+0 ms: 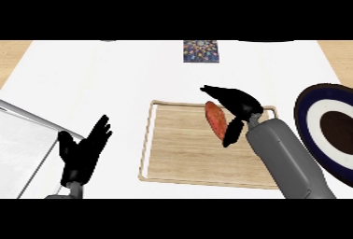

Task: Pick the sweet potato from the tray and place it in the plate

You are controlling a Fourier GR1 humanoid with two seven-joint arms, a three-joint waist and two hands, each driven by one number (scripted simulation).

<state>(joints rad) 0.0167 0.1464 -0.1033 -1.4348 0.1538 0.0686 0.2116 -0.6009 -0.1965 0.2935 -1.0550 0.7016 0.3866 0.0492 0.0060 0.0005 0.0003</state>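
Note:
An orange-red sweet potato (215, 119) lies on the wooden tray (179, 149), toward its upper right. My right hand (238, 106) hovers right beside and over it, fingers spread above its top and the thumb reaching down along its right side; the fingers are not closed round it. At the right edge sits the plate (312, 122), dark blue rim, white ring, brown centre, partly cut off. My left hand (84, 149) rests open at the lower left, fingers up.
A grey metallic slab (21, 144) lies at the far left, next to my left hand. A small patterned card (202, 51) sits at the back centre of the white counter. Wooden strips border the counter's far corners.

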